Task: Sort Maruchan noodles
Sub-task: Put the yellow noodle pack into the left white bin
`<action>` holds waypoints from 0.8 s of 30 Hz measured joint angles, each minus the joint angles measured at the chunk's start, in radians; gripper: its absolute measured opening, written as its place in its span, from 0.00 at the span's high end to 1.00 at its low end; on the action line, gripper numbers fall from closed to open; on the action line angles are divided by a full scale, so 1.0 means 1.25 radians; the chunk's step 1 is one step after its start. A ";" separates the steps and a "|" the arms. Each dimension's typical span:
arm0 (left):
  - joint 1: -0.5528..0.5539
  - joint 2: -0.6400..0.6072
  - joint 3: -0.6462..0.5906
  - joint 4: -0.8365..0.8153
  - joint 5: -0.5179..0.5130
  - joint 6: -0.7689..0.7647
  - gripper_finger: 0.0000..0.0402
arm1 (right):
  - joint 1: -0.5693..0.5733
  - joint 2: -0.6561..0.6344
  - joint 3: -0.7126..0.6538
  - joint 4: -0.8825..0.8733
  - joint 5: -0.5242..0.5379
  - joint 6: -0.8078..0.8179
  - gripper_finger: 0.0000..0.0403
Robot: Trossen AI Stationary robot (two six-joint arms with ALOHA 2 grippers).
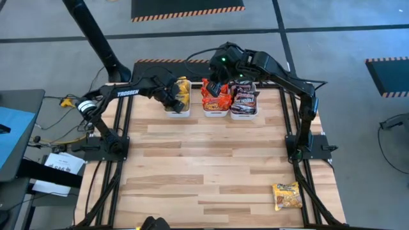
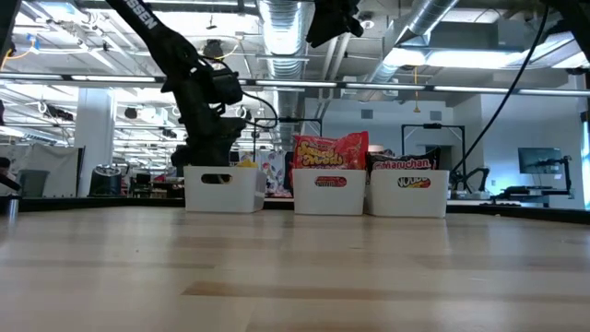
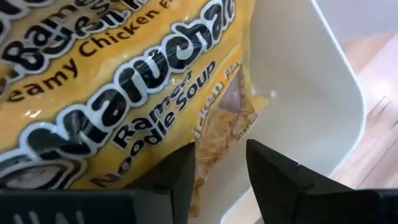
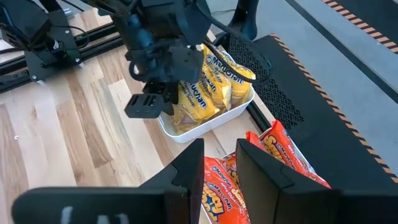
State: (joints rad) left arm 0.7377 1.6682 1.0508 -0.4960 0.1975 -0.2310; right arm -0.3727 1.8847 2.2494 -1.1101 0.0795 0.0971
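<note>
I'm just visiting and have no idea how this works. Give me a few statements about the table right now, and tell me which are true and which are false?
1. Three white bins stand in a row at the far edge of the table. True.
2. The yellow packets sit in the middle bin. False: they fill the bin under the left arm; the red packets are in the middle one.
3. One yellow packet lies alone on the table, near the front right corner. True.
4. The left end effector hangs over the lone packet. False: it is at the yellow bin, with its fingers apart.
5. The right end effector is above the red packets. True.
</note>
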 joint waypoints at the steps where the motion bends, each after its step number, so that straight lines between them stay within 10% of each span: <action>1: 0.002 -0.004 0.000 -0.001 -0.004 0.003 0.66 | 0.001 0.000 0.000 -0.001 0.000 0.000 0.71; 12: 0.021 0.003 0.002 0.032 -0.045 0.037 0.66 | 0.004 0.000 0.000 -0.002 0.000 0.000 0.71; 24: 0.021 0.000 0.096 -0.013 0.098 0.054 0.66 | 0.005 0.000 0.000 -0.014 0.000 0.013 0.71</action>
State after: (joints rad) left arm 0.7635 1.6684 1.1707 -0.5120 0.3206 -0.1633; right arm -0.3668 1.8851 2.2494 -1.1271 0.0792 0.1136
